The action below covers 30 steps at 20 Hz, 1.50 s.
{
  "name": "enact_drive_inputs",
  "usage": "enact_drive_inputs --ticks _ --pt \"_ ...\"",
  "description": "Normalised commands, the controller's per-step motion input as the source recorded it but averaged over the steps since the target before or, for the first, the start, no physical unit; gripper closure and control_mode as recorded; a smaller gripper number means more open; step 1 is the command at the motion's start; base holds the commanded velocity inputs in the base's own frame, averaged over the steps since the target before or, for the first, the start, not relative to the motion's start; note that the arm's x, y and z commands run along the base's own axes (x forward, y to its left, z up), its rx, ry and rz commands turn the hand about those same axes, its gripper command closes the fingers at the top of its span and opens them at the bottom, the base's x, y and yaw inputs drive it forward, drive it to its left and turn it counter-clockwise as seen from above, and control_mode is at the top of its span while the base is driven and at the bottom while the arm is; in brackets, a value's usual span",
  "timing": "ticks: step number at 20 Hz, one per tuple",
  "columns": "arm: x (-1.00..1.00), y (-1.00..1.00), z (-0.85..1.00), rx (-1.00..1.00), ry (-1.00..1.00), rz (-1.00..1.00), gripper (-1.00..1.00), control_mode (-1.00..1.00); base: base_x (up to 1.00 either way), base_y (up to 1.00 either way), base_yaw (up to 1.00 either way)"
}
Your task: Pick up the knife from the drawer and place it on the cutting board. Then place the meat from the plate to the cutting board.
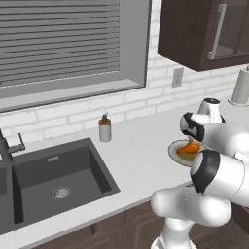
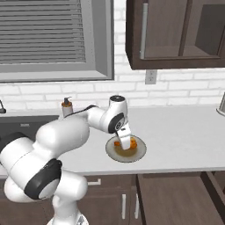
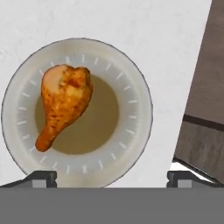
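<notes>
Two fingertips of the hand (image 3: pixel 111 177) wide apart, empty, above the meat (image 3: pixel 64 101).

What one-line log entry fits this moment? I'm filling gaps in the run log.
phase: above plate | gripper: open, empty | meat: on plate, untouched

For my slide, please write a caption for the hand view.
Open gripper above the meat, which lies on the plate.

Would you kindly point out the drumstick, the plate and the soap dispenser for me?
drumstick (image 3: pixel 65 98): hand view, on its thick meaty end.
plate (image 3: pixel 131 83): hand view, on the pale cream rim.
soap dispenser (image 1: pixel 105 130): left base view, on its body by the sink.
</notes>
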Motion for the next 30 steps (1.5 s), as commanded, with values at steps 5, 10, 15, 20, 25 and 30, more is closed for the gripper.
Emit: enact_drive_inputs --ticks 5,10,15,20,25,30 --pt "0.29 -0.03 -0.25 0.0 0.0 -0.07 -1.0 -1.0 0.0 0.0 0.0" --pt "0.28 -0.11 -0.3 0.0 0.0 -0.05 -1.0 -1.0 0.0 0.0 0.0" --pt "0.3 -0.19 -0.3 0.0 0.0 -0.02 -1.0 -1.0 0.0 0.0 0.0" --pt "0.4 -0.09 -0.2 0.01 0.0 0.0 -1.0 -1.0 0.0 0.0 0.0" --pt "0.43 -0.01 -0.06 0.01 0.0 0.0 -1.0 -1.0 0.0 0.0 0.0" --pt "0.29 -0.08 -0.19 0.0 0.0 0.0 -1.0 -1.0 0.0 0.0 0.0"
